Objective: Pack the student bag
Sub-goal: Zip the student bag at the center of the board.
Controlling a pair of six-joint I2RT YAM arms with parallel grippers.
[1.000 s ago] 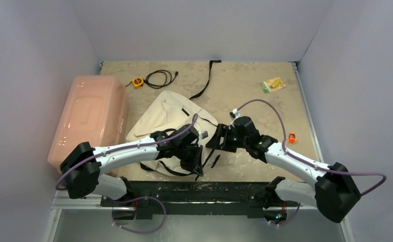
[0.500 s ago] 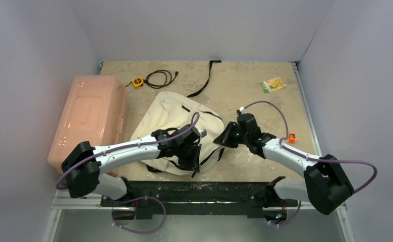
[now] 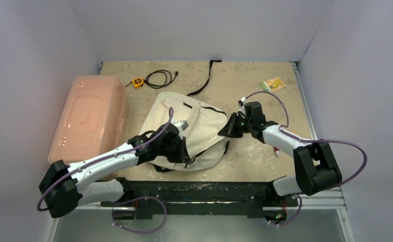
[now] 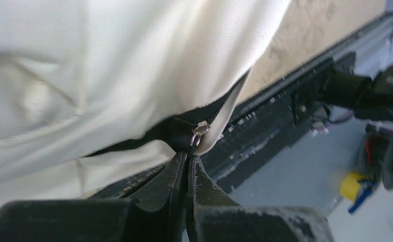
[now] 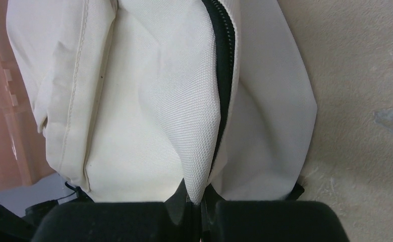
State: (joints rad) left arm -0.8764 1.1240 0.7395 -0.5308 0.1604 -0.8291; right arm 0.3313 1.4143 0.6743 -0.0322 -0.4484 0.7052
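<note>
The student bag point(image 3: 199, 128), cream canvas with black zipper trim, lies in the middle of the table between both arms. My left gripper point(image 3: 185, 153) is at the bag's near edge. In the left wrist view it point(image 4: 189, 157) is shut on the tab of the metal zipper pull point(image 4: 200, 132), where the black zipper gapes slightly in the bag point(image 4: 108, 65). My right gripper point(image 3: 229, 129) is at the bag's right edge. In the right wrist view it point(image 5: 198, 197) is shut on a pinched fold of the bag point(image 5: 184, 111) beside the black zipper point(image 5: 224, 65).
A large pink plastic bin point(image 3: 88, 118) stands at the left, close to the bag. At the back lie an orange tape measure point(image 3: 137, 82), a coiled black cable point(image 3: 161, 78), a loose black strap point(image 3: 207, 78) and a yellow-green packet point(image 3: 274, 83). The table's black front rail point(image 3: 199, 189) runs just below the bag.
My right gripper has shut on the bag's fabric and moved toward the back of the table. The left arm has swung left with the zipper pull, and the bag now lies stretched between them.
</note>
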